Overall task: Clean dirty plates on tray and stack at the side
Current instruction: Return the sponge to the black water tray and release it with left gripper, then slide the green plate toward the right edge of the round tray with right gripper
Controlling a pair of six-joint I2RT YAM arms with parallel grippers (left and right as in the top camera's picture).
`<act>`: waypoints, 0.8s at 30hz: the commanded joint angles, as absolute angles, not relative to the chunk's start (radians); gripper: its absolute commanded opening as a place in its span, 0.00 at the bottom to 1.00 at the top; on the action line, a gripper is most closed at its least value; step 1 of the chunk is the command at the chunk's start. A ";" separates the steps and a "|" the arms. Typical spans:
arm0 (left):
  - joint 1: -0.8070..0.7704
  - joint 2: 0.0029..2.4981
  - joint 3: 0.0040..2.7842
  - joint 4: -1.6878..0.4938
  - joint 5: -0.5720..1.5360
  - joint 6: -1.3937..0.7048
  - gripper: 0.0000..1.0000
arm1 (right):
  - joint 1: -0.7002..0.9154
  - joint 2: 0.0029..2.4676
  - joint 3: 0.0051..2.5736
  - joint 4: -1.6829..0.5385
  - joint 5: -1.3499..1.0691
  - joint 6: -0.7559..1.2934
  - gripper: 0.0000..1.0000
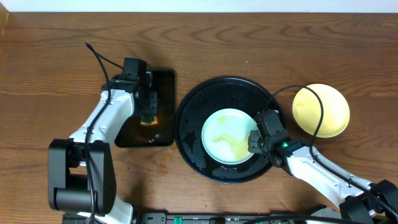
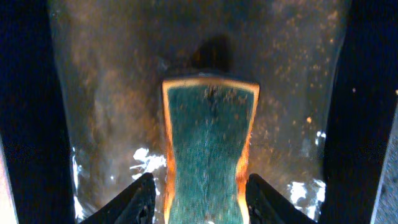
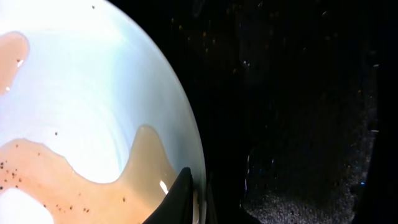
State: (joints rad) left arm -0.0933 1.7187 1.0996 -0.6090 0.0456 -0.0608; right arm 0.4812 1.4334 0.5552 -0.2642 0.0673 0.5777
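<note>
A pale mint plate lies in the round black tray, with thin brown liquid and dark specks on it. My right gripper is shut on its right rim, one finger on top and one below. A pale yellow plate sits on the bare wood to the right of the tray. My left gripper hangs over the small rectangular tray, open, its fingertips standing either side of a green sponge with orange edges.
The rectangular black tray is wet and lies just left of the round tray. A black cable from my right arm arcs over the yellow plate. Bare wood-grain tabletop stretches behind both trays.
</note>
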 commanded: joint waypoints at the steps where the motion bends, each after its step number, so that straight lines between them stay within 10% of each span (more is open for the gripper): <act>1: -0.091 1.615 1.094 -0.659 0.038 -0.142 0.49 | 0.485 1.467 0.527 -0.292 0.070 0.579 0.06; 24: -0.091 1.509 1.094 -0.863 0.123 -0.205 0.49 | 0.484 1.428 0.597 -0.279 0.072 0.440 0.01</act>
